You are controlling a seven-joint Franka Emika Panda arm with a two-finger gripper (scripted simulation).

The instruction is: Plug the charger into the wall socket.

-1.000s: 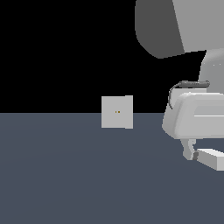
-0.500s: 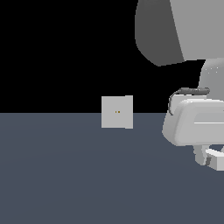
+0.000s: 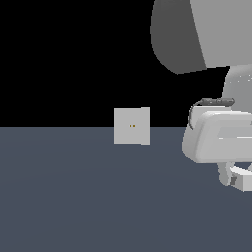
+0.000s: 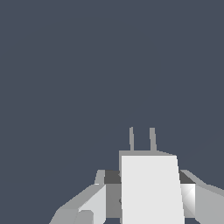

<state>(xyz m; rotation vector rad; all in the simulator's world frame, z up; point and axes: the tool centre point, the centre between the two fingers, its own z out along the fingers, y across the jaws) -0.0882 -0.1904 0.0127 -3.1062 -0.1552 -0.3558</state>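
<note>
where the arm hangs low at the exterior view's right, the gripper (image 4: 148,197) is clamped on the charger (image 4: 151,188), a finger (image 4: 94,203) pressed to each side of the pale block. two thin prongs jut from the charger's far end over the bare dark floor (image 4: 87,65). in the exterior view the charger (image 3: 242,179) shows only at the frame edge. the wall socket (image 3: 132,126) stands upright, well apart toward the exterior view's left, two yellowish dots on its face.
</note>
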